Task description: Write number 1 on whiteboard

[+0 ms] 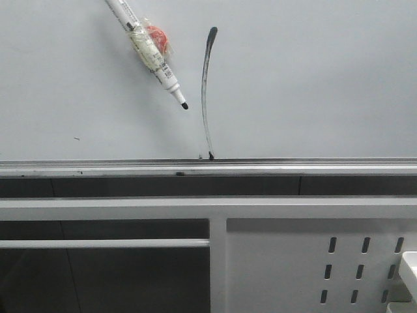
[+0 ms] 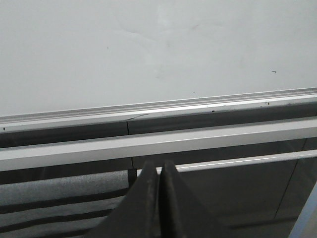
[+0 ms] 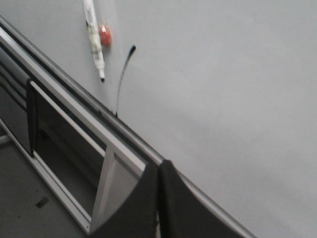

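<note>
The whiteboard [image 1: 306,85] fills the upper front view, with a silver rail [image 1: 293,163] along its lower edge. The number 1 [image 1: 206,91] is a long, thin, slightly curved black stroke, thick at its top, running down to the rail; it also shows in the right wrist view [image 3: 124,74]. A white marker [image 1: 148,55] with a black tip and a red part lies on the board left of the stroke, free of any gripper, and shows in the right wrist view [image 3: 93,37] too. My left gripper [image 2: 159,166] is shut and empty below the rail. My right gripper [image 3: 158,166] is shut and empty by the rail.
Below the rail run grey metal frame bars [image 1: 208,208] with dark openings. A white perforated panel [image 1: 352,267] stands at the lower right, with a white edge [image 1: 409,267] at the far right. Tiny dark specks [image 1: 77,137] mark the board.
</note>
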Controlling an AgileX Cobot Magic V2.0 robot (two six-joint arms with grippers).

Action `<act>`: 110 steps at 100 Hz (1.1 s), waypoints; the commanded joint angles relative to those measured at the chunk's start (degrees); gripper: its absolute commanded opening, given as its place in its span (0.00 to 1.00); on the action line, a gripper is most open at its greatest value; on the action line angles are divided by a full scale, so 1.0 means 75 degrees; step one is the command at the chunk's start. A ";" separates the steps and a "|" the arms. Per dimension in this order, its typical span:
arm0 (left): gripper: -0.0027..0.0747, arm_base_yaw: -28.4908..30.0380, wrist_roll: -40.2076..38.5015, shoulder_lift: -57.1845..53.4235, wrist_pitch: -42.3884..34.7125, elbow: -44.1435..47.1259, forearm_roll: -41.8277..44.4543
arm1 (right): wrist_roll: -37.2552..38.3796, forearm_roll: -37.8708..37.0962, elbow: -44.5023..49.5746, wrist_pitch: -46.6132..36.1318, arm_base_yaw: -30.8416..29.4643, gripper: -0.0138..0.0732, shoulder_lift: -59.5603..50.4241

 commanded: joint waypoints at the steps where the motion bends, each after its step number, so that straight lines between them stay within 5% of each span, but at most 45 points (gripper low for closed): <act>1: 0.01 0.0011 -0.0084 -0.0172 -0.0390 0.0264 -0.0037 | 0.0003 0.0370 0.0236 -0.1056 -0.0852 0.09 0.0086; 17: 0.01 0.0011 -0.0084 -0.0172 -0.0390 0.0264 -0.0037 | 0.0003 0.1546 0.1538 -0.3133 -0.3112 0.09 0.0070; 32: 0.01 0.0011 -0.0084 -0.0172 -0.0390 0.0264 -0.0037 | 0.0003 0.2376 0.2727 -0.4477 -0.4251 0.09 -0.0211; 59: 0.01 0.0011 -0.0084 -0.0172 -0.0411 0.0264 -0.0037 | 0.0003 0.3081 0.3705 -0.2821 -0.4515 0.09 -0.1964; 110: 0.01 0.0011 -0.0084 -0.0161 -0.0420 0.0264 -0.0037 | 0.0003 0.2971 0.3705 -0.2889 -0.4563 0.09 -0.1940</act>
